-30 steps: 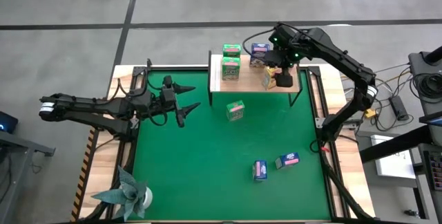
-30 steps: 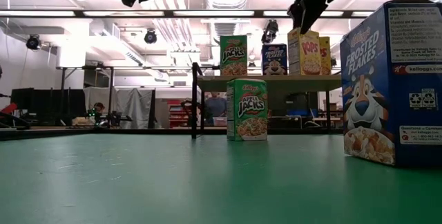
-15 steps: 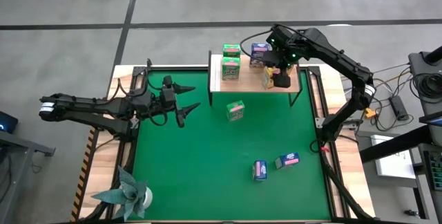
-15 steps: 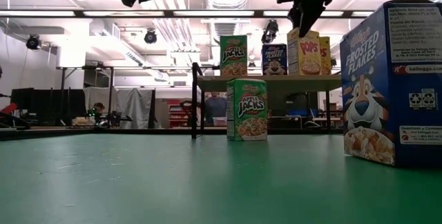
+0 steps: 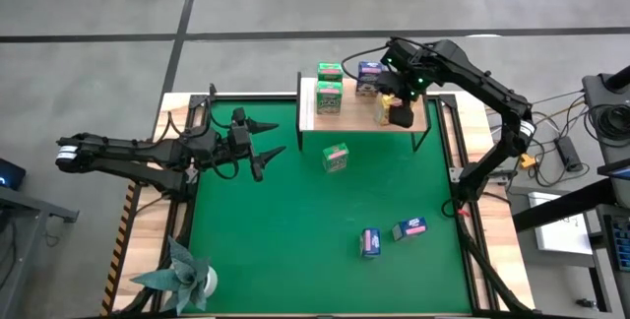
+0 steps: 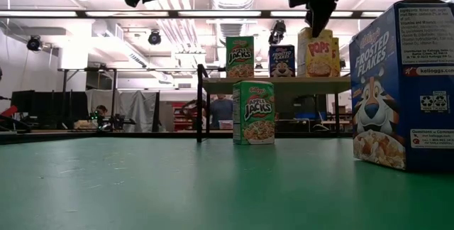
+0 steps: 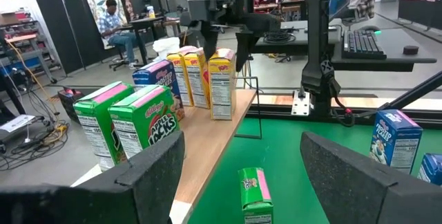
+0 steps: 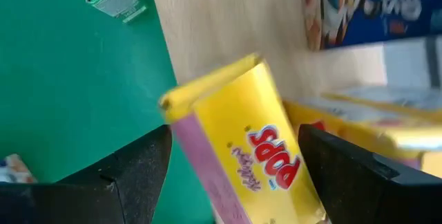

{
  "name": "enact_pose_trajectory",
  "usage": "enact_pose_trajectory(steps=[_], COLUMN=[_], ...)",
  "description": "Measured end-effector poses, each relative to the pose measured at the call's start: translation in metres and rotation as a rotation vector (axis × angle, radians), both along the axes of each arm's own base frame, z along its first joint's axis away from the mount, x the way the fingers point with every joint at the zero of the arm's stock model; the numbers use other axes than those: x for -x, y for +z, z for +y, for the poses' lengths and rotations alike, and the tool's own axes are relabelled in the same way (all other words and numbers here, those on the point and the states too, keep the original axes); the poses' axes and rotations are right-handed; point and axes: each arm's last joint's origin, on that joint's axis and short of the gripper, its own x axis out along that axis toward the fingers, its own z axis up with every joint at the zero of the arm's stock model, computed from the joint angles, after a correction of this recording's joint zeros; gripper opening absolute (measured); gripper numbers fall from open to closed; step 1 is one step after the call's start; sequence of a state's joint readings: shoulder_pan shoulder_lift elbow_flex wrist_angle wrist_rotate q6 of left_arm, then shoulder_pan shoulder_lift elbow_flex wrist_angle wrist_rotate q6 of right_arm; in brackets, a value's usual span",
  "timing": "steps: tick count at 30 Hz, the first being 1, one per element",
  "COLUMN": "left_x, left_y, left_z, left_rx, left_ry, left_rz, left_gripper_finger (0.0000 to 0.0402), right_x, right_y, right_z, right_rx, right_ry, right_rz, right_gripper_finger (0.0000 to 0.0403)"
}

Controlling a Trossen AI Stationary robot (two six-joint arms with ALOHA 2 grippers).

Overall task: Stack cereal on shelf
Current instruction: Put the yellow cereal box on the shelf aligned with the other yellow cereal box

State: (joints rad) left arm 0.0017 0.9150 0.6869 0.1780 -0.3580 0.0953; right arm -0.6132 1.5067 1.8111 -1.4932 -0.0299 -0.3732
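Six cereal boxes [image 5: 329, 95] stand on the shelf [image 5: 307, 112] (two green, one blue, three yellow). The right gripper [image 5: 399, 93] hovers above the yellow boxes [image 6: 318, 54], fingers apart, holding nothing. The left gripper [image 5: 268, 151] waits over the green mat [image 5: 295, 230], fingers spread.

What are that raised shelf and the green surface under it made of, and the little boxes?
The shelf looks like pale, matt wood, with visible grain and thin dark, probably metal, legs. The green mat seems a smooth, slightly glossy sheet, since it faintly reflects the lights. The cereal boxes look like printed cardboard with crisp folded edges.
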Motion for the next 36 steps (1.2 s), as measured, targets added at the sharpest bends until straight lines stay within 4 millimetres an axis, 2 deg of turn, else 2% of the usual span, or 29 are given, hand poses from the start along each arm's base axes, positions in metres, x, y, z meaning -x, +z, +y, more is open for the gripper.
enact_pose_trajectory(steps=[7, 21, 30, 36], left_x=[0.0000, 0.0000, 0.0000, 0.0000], left_y=[0.0019, 0.0019, 0.0020, 0.0020], left_z=[0.0000, 0.0000, 0.0000, 0.0000], left_rx=[-0.001, -0.001, -0.001, -0.001], left_ry=[0.000, 0.000, 0.000, 0.000], left_rz=[-0.007, -0.005, -0.004, -0.005], left_gripper_finger=[0.0272, 0.0272, 0.0272, 0.0272], right_x=[0.0034, 0.0093, 0.0093, 0.0102], right_y=[-0.0003, 0.0049, 0.0048, 0.0046], right_z=[-0.0002, 0.0034, 0.0034, 0.0040], right_rx=[0.029, 0.055, 0.054, 0.051], right_ry=[-0.086, -0.046, -0.046, -0.033], right_rz=[0.048, 0.053, 0.053, 0.064], right_gripper_finger=[0.0304, 0.0299, 0.0239, 0.0220])
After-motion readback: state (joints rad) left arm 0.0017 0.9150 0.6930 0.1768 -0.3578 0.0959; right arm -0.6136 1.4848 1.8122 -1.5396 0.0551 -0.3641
